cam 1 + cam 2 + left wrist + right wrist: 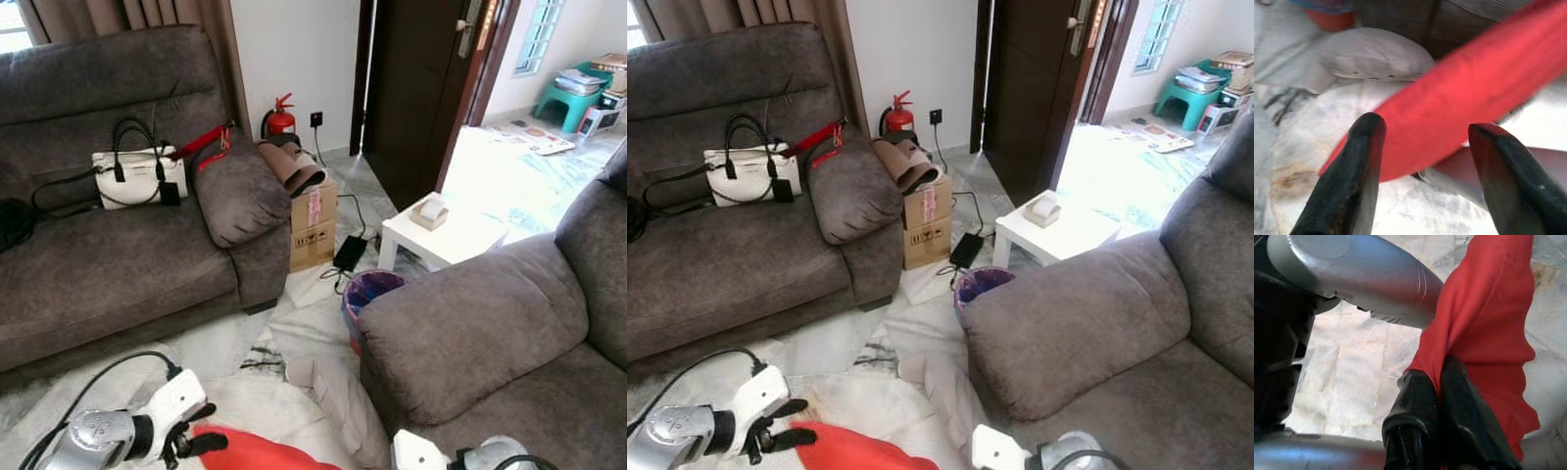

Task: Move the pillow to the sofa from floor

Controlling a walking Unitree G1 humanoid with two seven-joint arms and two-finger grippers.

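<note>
The red pillow lies low at the bottom edge of the head views, over the white marble floor. My left gripper is at the pillow's left edge, open, its two black fingers straddling the red fabric without pinching it. In the right wrist view my right gripper is shut on a fold of the red pillow, which hangs from the fingertips. The right arm's wrist shows at the bottom right. A grey sofa stands to the left and another grey sofa to the right.
A white handbag and a black cable lie on the left sofa. Between the sofas are a cardboard box, a fire extinguisher, a purple bin, a white side table and white cloth on the floor.
</note>
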